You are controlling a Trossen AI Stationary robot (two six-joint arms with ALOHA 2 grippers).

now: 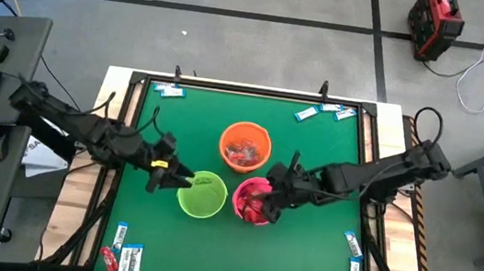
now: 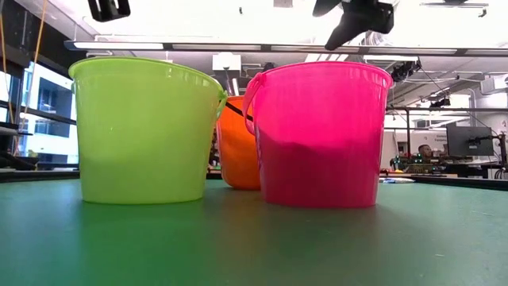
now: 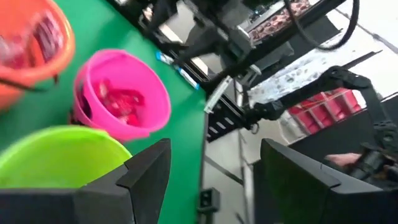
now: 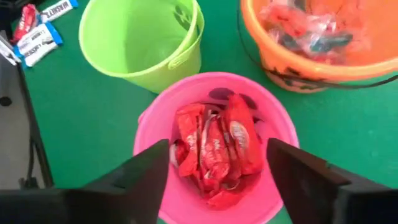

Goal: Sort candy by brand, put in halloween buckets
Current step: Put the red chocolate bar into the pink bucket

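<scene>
Three buckets stand close together mid-table: orange [image 1: 245, 145], lime green [image 1: 202, 195], hot pink [image 1: 252, 202]. Red-wrapped candy [image 4: 217, 152] fills the pink bucket's bottom, and mixed clear and red candy [image 4: 311, 28] lies in the orange one. The green bucket [image 4: 146, 37] shows nothing inside. My right gripper [image 1: 273, 198] hovers over the pink bucket [image 4: 186, 93], open and empty [image 4: 217, 162]. My left gripper [image 1: 172, 178] hangs at the green bucket's left rim, open and empty [image 3: 211, 165].
Loose blue-and-white candies lie near the far-left corner [image 1: 170, 91], the far-right edge [image 1: 323, 113], the near-right corner [image 1: 354, 258] and the near-left corner [image 1: 125, 255], where there is also a red one [image 1: 107, 259]. Green mat [image 1: 301, 254] lies bare in front of the buckets.
</scene>
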